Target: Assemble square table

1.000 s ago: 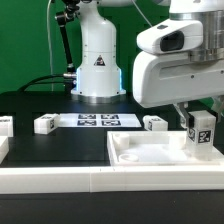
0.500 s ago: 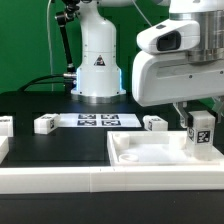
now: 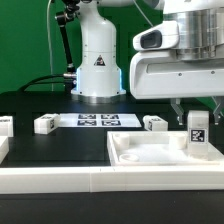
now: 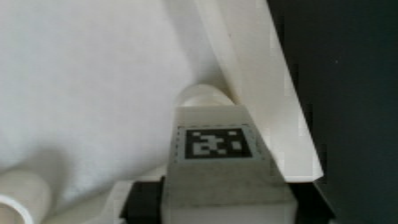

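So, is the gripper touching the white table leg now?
Touching. The wrist view shows the table leg clamped in the gripper, with a black finger pressed against its side and no gap.

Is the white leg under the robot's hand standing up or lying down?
Standing up. The leg stands tall and straight in the gripper, over the tabletop corner, with its tag facing the exterior view.

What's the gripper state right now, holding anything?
gripper: closed on a table leg, which stands upright at a corner of the tabletop, on the exterior view's right.
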You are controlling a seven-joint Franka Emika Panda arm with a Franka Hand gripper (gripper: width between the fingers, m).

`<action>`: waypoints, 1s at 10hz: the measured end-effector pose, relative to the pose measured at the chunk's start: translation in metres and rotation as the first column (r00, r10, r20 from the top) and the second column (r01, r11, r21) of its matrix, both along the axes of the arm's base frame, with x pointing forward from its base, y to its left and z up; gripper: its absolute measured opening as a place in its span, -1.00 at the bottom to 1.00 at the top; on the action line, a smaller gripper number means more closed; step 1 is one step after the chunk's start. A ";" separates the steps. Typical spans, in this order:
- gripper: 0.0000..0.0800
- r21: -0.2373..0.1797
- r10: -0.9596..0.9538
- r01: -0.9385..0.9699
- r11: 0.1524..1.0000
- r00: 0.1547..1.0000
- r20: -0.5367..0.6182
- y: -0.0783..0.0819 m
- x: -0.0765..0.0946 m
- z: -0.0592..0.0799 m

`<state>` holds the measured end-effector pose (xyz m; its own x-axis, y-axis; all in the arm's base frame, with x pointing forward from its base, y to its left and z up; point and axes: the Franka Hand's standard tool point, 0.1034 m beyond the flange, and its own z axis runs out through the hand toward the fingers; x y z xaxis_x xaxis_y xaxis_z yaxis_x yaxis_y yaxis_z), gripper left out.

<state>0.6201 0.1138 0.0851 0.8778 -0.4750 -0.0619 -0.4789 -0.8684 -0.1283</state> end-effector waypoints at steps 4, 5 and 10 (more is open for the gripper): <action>-0.27 -0.004 -0.372 0.372 0.928 0.926 -0.058 0.007 -0.003 -0.002; -0.27 0.004 -0.445 0.446 0.895 0.892 -0.076 0.006 -0.002 -0.002; 0.51 0.019 -0.381 0.383 0.923 0.922 -0.074 0.003 -0.001 -0.002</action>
<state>0.6187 0.1170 0.0833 0.6232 -0.7702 -0.1354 -0.7821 -0.6137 -0.1086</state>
